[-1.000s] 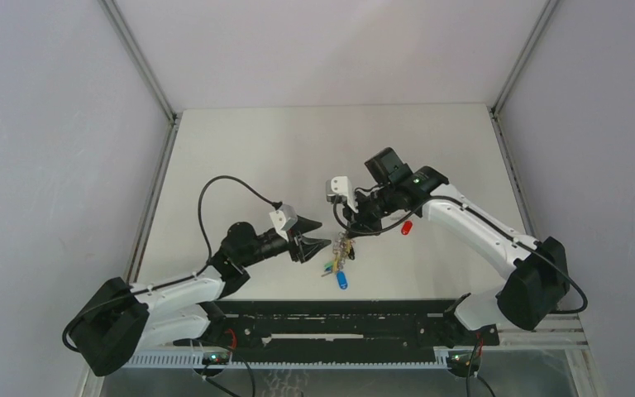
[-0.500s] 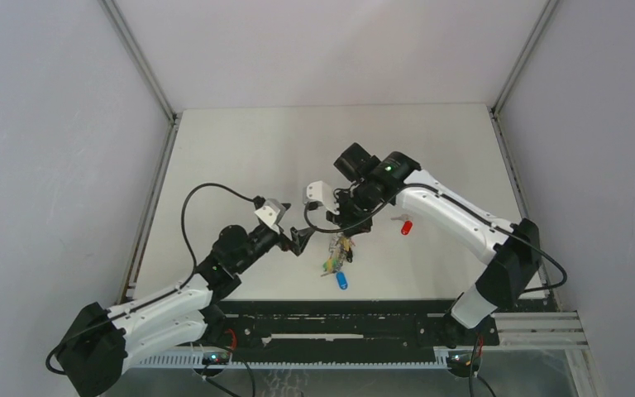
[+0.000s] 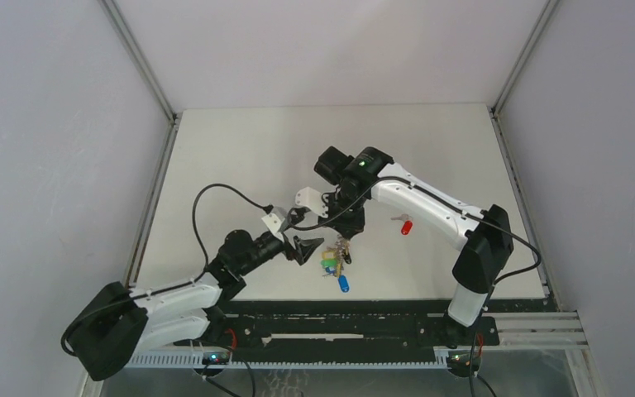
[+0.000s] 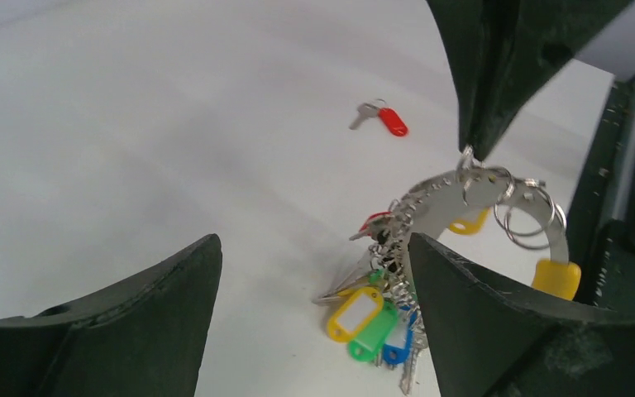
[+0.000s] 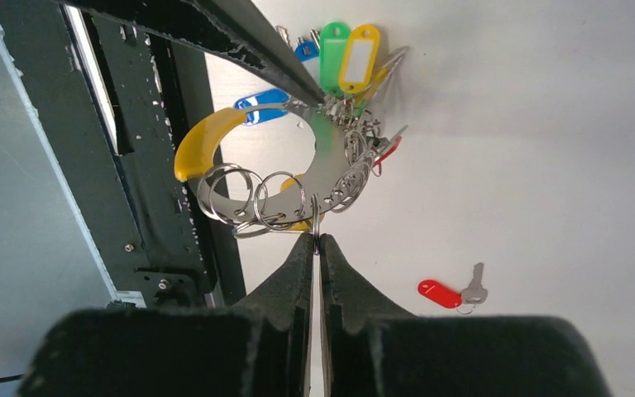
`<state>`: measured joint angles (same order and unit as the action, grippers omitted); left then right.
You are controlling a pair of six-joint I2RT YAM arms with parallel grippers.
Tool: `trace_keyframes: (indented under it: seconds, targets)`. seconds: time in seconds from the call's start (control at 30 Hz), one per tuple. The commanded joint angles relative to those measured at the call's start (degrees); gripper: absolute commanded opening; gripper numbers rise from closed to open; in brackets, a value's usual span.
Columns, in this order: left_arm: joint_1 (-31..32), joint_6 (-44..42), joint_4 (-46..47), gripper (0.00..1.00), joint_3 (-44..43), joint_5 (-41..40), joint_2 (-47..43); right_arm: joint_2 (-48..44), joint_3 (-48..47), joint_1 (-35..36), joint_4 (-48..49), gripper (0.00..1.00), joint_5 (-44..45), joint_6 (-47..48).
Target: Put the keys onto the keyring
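White counter [image 3: 240, 149], walled on three sides: the right gripper [image 5: 315, 244] stays pinched shut on the keyring [image 5: 331, 169] near the front edge. The left gripper [image 4: 314, 241], wider than a second ago, gapes empty beside it. One red-tagged key [image 4: 393, 121] lies apart, and the far half is open.

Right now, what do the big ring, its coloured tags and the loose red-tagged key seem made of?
The big ring looks like flat polished metal: silvery, with reflections. Its yellow end looks smooth, maybe plastic or rubber. The tags look like glossy plastic in solid bright colours, one with a white insert. The loose key has a silvery metal blade and a shiny red tag, probably plastic.
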<state>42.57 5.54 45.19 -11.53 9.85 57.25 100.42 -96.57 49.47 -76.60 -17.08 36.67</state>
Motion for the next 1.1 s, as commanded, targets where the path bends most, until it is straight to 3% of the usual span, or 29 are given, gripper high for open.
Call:
trace_keyframes:
  seconds: [0.0, 0.23, 0.5, 0.8, 1.07]
  targets:
    - [-0.28, 3.49, 14.8, 0.86, 1.95, 10.09, 4.51, -3.26, -0.94, -0.46, 0.67, 0.0, -2.1, 0.62]
    - [-0.22, 7.18, 35.44, 0.71, 3.34, 16.43, 15.15, -4.29, 1.25, -0.61, 2.55, 0.0, -4.69, 1.47]
    - [-0.29, 5.49, 32.46, 0.65, 1.49, 18.08, 13.88, -6.27, 3.67, -0.61, 4.5, 0.0, -5.85, 1.99]
    - [-0.29, 5.15, 31.85, 0.43, -1.64, 21.97, 16.67, -6.2, 3.81, -0.3, 5.07, 0.0, -6.42, 2.27]
    - [-0.29, 5.33, 31.94, 0.4, -3.04, 22.69, 17.99, -6.02, 4.29, 0.09, 5.48, 0.0, -6.73, 2.36]
